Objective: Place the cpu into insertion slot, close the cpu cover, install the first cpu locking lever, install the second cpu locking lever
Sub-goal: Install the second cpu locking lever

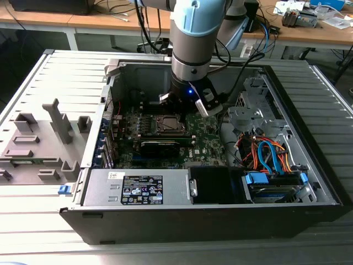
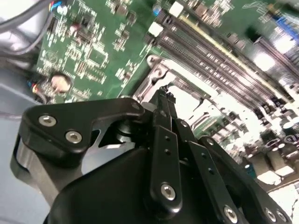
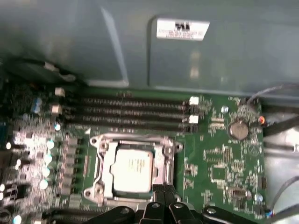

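1. First wrist view shows the cpu [image 3: 132,169] lying flat in the insertion slot [image 3: 99,164] on the green motherboard [image 3: 219,163], its pale metal face up. The cpu cover [image 3: 164,161] seems to lie down around it as a silvery frame; whether it is fully seated I cannot tell.
2. The gripper [image 3: 159,192] sits just at the socket's edge in that view. In the second wrist view the gripper [image 2: 163,93] has its jaws clenched together with nothing seen between them, tips close to the metal frame [image 2: 156,77].
3. Handling, as a judgement: the chip is light, stiff and fragile, best touched only at its edges. The cover is thin spring metal, stiff but easy to bend if pushed off-centre. The locking levers look like thin wire rods; I cannot pick them out clearly.
4. Nearby: memory slots [image 3: 126,112] run just beside the socket, and a coin cell [image 3: 238,129] lies further off.
5. In the exterior view the arm [image 1: 193,44] reaches down into the open computer case [image 1: 287,210], whose walls, cables [image 1: 265,154] and black card [image 1: 165,146] crowd the approach.
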Available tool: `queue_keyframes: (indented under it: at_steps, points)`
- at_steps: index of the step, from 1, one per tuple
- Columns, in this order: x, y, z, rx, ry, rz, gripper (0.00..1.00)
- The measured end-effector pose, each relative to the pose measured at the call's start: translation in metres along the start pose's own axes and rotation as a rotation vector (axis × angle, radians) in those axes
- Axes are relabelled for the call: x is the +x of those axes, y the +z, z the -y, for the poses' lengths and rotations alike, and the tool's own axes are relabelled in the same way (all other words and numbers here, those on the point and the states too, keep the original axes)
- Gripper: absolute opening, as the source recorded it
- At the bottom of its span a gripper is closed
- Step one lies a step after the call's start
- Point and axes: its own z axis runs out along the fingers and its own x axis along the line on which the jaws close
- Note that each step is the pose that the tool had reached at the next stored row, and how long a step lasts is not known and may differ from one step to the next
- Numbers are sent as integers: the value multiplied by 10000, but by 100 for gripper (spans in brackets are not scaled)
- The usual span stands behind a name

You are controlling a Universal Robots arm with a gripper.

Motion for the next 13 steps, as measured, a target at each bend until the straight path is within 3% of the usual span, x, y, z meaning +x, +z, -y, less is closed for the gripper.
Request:
queue_keyframes:
  at_steps: [4, 9, 13]
  points:
    - [0, -1, 7, -2, -1, 0, 11]
    - [21, -20, 123, -38, 0, 3, 11]
    - [117, -30, 202, -72, 0, 7, 11]
